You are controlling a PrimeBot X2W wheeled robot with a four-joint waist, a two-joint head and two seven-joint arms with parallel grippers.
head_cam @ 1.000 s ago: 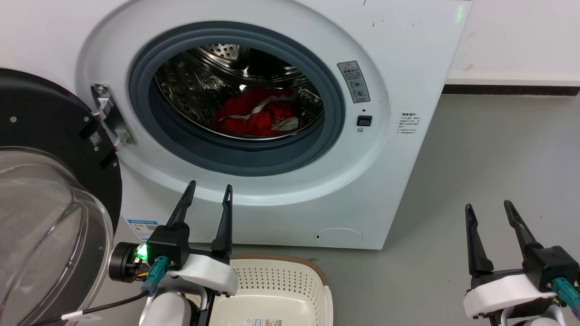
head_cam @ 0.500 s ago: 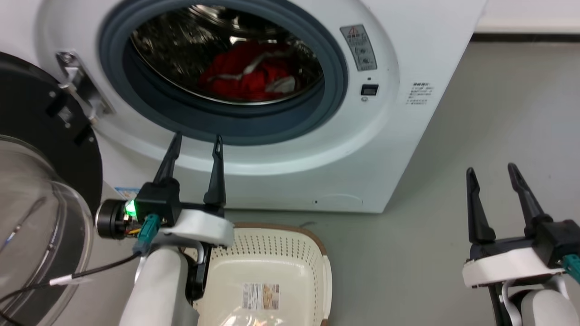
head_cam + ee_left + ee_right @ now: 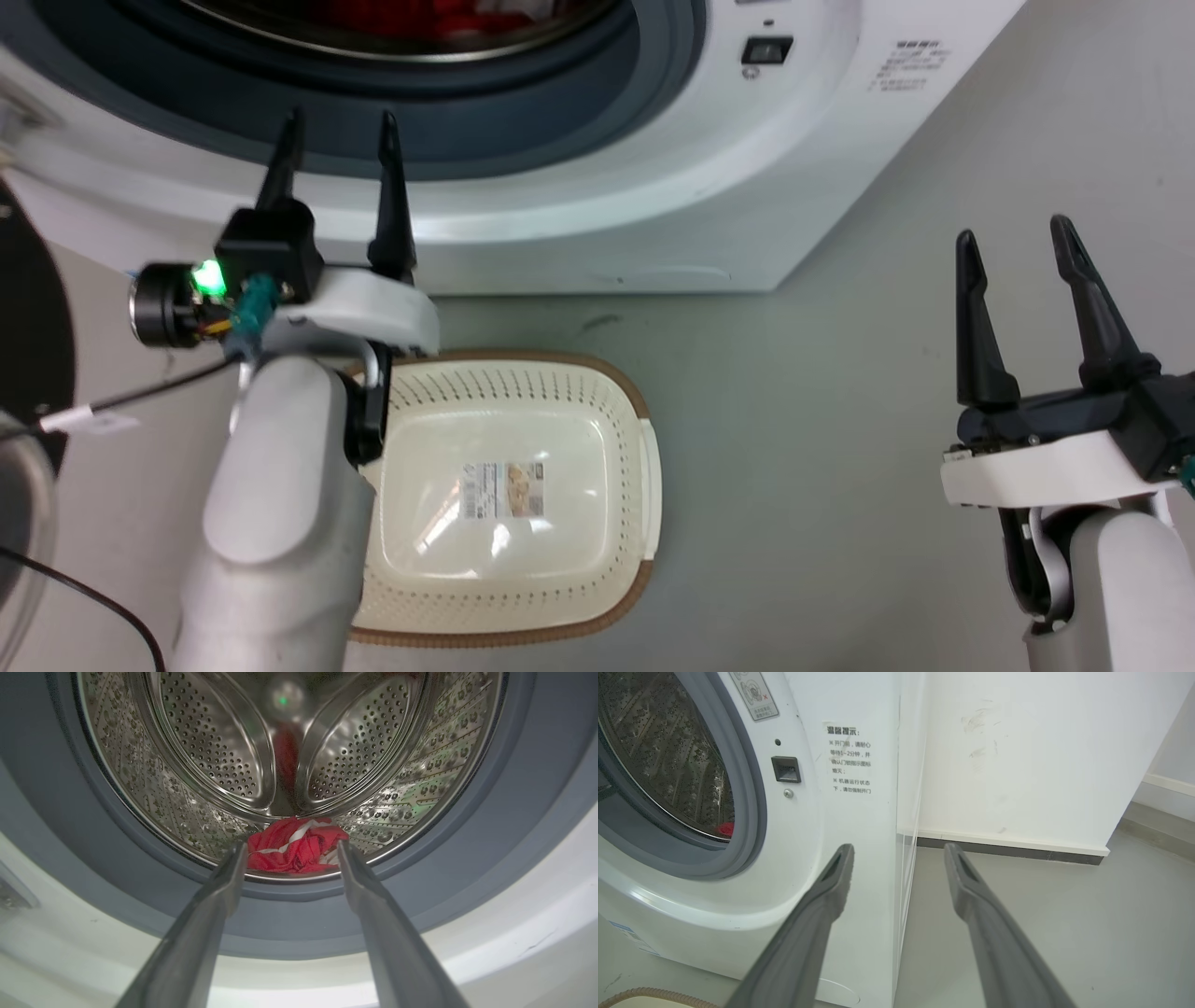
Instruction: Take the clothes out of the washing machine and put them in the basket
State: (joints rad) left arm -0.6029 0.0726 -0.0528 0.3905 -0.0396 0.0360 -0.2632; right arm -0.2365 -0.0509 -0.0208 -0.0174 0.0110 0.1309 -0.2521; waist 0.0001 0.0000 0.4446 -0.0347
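The red clothes point(image 3: 294, 844) with white trim lie bunched at the front bottom of the steel drum; a red strip of them point(image 3: 411, 14) shows at the top of the head view and a sliver point(image 3: 725, 829) in the right wrist view. The white washing machine point(image 3: 653, 177) stands with its grey-rimmed porthole point(image 3: 528, 812) uncovered. My left gripper point(image 3: 341, 135) is open, its tips just outside the porthole's lower rim, aimed at the clothes point(image 3: 288, 847). On the floor beside my left forearm sits the cream basket point(image 3: 616, 411). My right gripper point(image 3: 1018, 233) hangs open over the floor by the machine's right corner point(image 3: 899, 847).
The black-framed door point(image 3: 28, 317) stands swung out at the far left, with a black cable point(image 3: 112, 401) trailing near it. Grey floor point(image 3: 803, 448) stretches right of the basket. In the right wrist view a white wall point(image 3: 1017, 756) with a dark skirting point(image 3: 1008, 851) runs behind the machine.
The head camera has tilted down, so the porthole slid up partly out of the picture and the whole basket came into it. My left gripper has advanced toward the porthole rim. Both grippers stay open.
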